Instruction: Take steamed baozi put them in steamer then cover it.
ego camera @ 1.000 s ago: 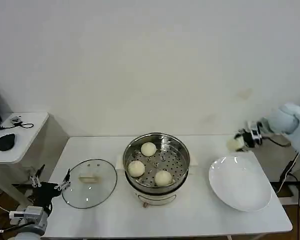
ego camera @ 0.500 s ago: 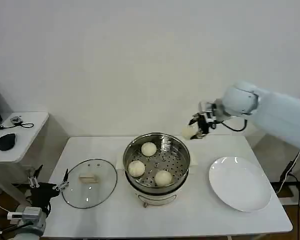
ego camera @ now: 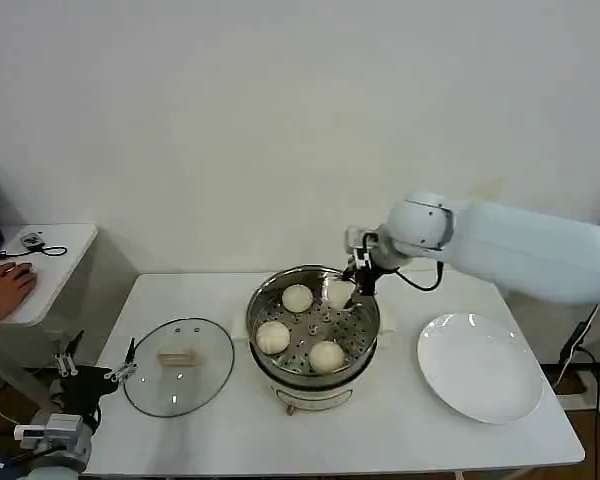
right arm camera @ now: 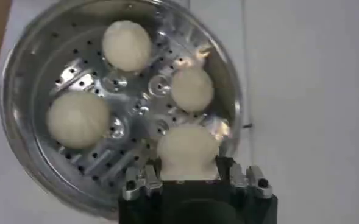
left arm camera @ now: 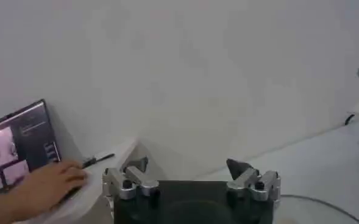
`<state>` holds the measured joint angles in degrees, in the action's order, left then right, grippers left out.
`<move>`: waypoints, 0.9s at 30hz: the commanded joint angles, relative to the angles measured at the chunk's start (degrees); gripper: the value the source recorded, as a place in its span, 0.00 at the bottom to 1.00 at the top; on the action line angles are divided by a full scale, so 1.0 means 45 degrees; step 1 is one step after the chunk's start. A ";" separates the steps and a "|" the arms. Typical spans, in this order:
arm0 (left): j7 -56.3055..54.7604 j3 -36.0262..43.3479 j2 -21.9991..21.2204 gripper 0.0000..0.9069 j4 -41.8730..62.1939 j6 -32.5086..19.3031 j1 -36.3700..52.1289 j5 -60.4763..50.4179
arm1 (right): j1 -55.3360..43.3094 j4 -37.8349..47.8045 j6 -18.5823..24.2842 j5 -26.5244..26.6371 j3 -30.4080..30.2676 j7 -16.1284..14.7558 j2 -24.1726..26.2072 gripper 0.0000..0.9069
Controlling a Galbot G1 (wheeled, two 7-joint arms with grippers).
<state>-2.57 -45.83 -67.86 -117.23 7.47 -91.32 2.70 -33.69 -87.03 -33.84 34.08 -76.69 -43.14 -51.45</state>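
Now we see our right gripper poised over the steamer, its fingers pinching a steamed baozi above the basket's two o'clock sector. Three more buns lie on the perforated floor, at about eleven, eight and five o'clock. We judge these buns light, soft and easily dented, so a gentle squeeze across the widest part suits them best. The cover, a glass lid with a cream handle, lies flat on the table at the steamer's nine o'clock; it is likely heavier, slick and breakable, and the handle looks like the safest place to grip. Our left gripper waits high near the table's near left corner, fingers spread and holding nothing. A white plate sits at the steamer's three o'clock. Everything rests on a smooth white table against a plain pale wall. A side desk stands at far left, where a person's hand rests near a laptop.
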 commanded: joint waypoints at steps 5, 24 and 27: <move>0.0003 -0.0050 0.0030 1.00 -0.0007 -0.0004 0.0012 0.0035 | 0.0718 0.0458 -0.0579 0.0056 -0.0265 0.0344 -0.0397 0.69; 0.0000 -0.0068 -0.0027 1.00 0.0054 -0.0025 0.0014 0.0046 | 0.1068 0.0684 -0.0471 -0.0441 -0.0162 0.0342 -0.0569 0.69; 0.0001 -0.0061 -0.0028 1.00 0.0051 -0.0031 0.0014 0.0046 | 0.1069 0.0719 -0.0464 -0.0493 -0.0142 0.0350 -0.0592 0.69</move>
<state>-2.57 -46.19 -68.00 -117.06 7.36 -91.26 2.91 -29.29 -84.04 -35.84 32.78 -77.35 -41.59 -53.86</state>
